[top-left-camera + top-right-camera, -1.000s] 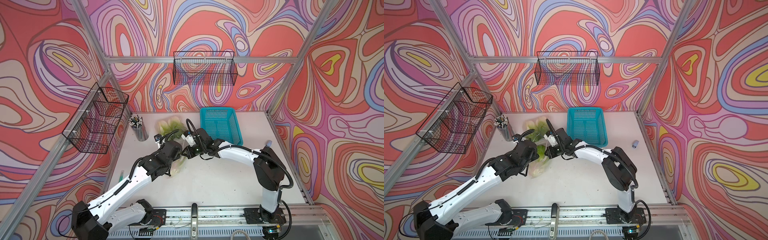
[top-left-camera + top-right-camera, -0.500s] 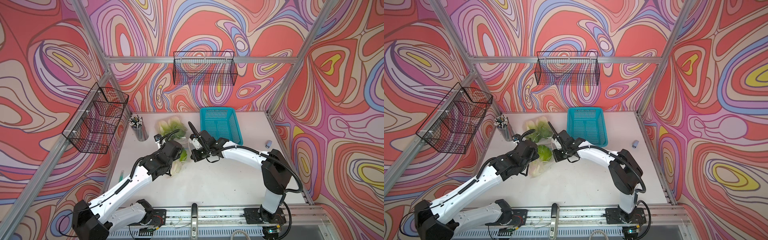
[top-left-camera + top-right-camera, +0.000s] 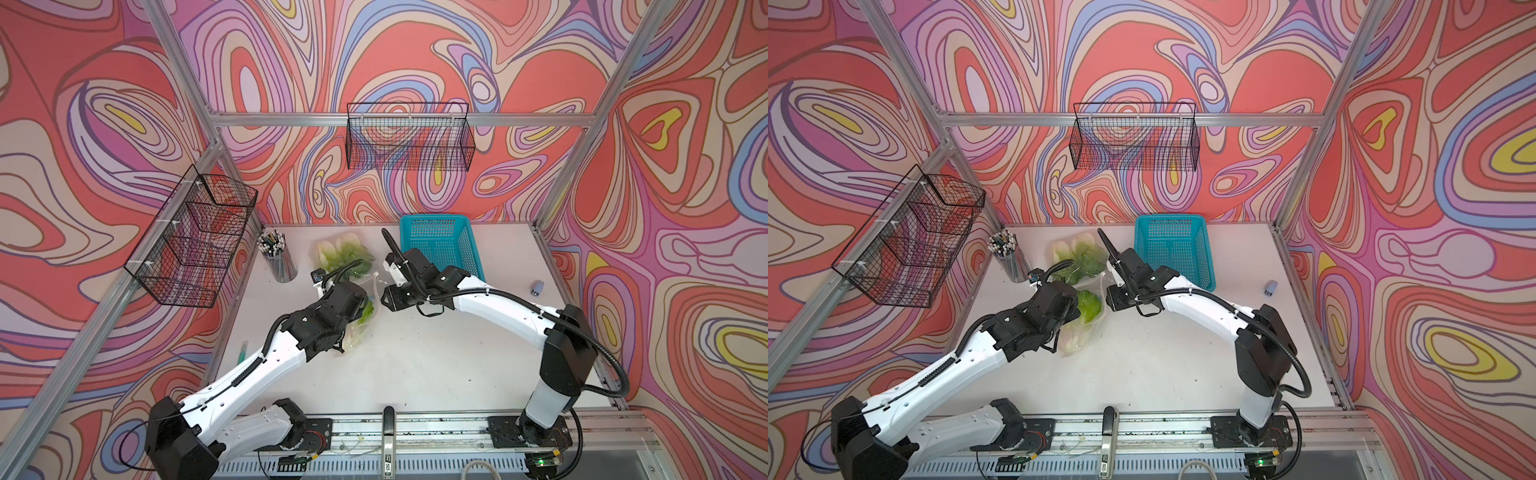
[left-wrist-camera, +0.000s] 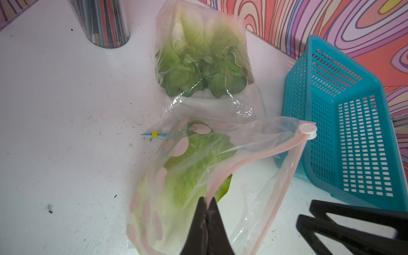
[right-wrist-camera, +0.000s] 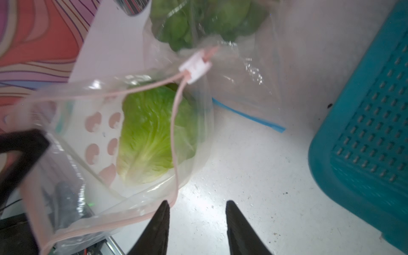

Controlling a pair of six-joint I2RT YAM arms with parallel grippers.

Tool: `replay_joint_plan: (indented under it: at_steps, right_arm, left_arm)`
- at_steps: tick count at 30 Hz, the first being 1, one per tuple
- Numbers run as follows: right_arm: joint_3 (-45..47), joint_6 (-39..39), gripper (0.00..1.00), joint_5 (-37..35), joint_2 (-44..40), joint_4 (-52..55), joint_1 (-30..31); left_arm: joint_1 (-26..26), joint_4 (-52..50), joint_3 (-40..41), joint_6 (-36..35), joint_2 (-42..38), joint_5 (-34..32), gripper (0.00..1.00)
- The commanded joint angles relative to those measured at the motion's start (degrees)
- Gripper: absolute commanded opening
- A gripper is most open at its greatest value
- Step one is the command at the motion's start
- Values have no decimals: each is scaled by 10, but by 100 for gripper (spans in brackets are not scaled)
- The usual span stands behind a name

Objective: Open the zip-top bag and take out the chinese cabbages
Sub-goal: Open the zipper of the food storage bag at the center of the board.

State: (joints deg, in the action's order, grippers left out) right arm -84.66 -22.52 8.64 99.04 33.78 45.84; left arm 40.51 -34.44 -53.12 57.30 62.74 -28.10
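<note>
Left tool (image 4: 206, 199): clenched on the pink zip strip at the left end of the mouth of the zip-top bag (image 4: 260, 198). I hold this edge raised. By my judgement this keeps the mouth gaping and stops the bag from sliding on the counter (image 3: 415, 374) when something is drawn out.

Contents: one of the chinese cabbages (image 5: 150, 132) lies inside the bag, with its green leaf tip toward the mouth and its pale base deeper in. I cannot tell whether further heads lie under it. None lies bare on the counter.

Slider (image 4: 307, 130): parked at the right end of the strip, with both lips apart. I judge the opening step done.

Second bag (image 4: 205, 55): blue zip, green leaf heads inside, lying on the far side. Its near edge runs under my bag.

Right tool (image 5: 197, 203): jaws spread, nothing between them, one finger just beside the near lip. I judge it is placed here to reach into the mouth.

Teal basket (image 3: 440, 249): stands on the far right, just beside my right wrist.
</note>
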Motion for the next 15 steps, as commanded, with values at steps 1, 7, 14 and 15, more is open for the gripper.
replay_joint_plan:
  at_steps: [1, 7, 14, 15]
  right_arm:
    - [-12, -24, 42, 33, -25, -74, 6]
    - [28, -97, 22, 117, -9, -222, 10]
    - [32, -148, 17, 129, 74, -280, 19]
    - [30, -149, 17, 122, 83, -278, 18]
  left_arm:
    - [5, 4, -6, 17, 1, -3, 0]
    - [8, 13, -7, 20, 1, 4, 0]
    - [12, 25, -7, 27, 3, 6, 0]
    - [12, 27, -7, 27, 3, 5, 0]
